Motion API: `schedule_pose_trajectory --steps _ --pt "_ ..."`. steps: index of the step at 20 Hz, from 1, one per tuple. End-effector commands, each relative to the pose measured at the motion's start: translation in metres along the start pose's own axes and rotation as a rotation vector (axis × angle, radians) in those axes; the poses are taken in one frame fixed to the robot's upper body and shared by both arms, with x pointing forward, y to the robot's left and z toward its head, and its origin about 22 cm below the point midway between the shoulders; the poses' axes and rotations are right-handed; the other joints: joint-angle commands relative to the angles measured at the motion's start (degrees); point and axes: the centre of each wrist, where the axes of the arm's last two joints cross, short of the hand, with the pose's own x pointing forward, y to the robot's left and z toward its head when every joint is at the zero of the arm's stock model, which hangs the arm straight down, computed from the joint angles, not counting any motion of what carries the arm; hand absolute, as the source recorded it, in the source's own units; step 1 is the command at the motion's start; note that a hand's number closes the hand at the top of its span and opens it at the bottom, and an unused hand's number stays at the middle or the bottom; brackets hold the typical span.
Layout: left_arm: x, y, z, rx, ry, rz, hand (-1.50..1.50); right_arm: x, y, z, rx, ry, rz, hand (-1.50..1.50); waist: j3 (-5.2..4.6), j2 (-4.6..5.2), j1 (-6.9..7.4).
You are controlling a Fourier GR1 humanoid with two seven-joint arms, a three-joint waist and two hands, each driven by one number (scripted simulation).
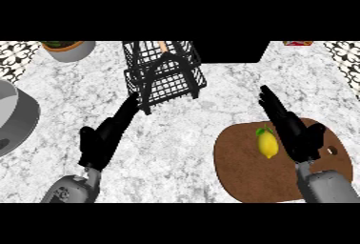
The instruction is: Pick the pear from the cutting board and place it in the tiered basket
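While the pear point(267, 144) lies on the cutting board point(246, 176), the right hand point(294, 131) hangs beside it at three o'clock, fingers straight, holding nothing; closing off-centre may roll it away; the tiered basket point(163, 76) waits at eleven o'clock.

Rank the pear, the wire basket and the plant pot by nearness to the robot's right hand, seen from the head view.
1. Pear, on the cutting board, just left of the right hand.
2. Wire basket, farther back and left.
3. Plant pot, far top-left corner.
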Motion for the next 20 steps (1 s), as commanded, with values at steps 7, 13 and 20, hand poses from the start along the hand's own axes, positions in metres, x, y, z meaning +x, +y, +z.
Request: schedule_pose_trajectory --steps 7,13,20 --pt "0.006 0.032 0.003 0.257 -0.095 -0.035 0.00 -0.013 -0.090 0.019 -0.586 -0.295 -0.689 1.50 3.77 -1.32 -6.47" --pt "0.000 0.030 0.007 0.341 -0.158 -0.061 0.00 -0.058 -0.141 0.053 -0.201 -0.254 -0.991 -1.50 1.18 1.04 -0.24" --pt "-0.005 0.021 0.002 0.332 -0.183 -0.040 0.00 -0.046 -0.256 0.138 -0.019 -0.273 -0.703 -1.50 0.79 1.38 0.65"
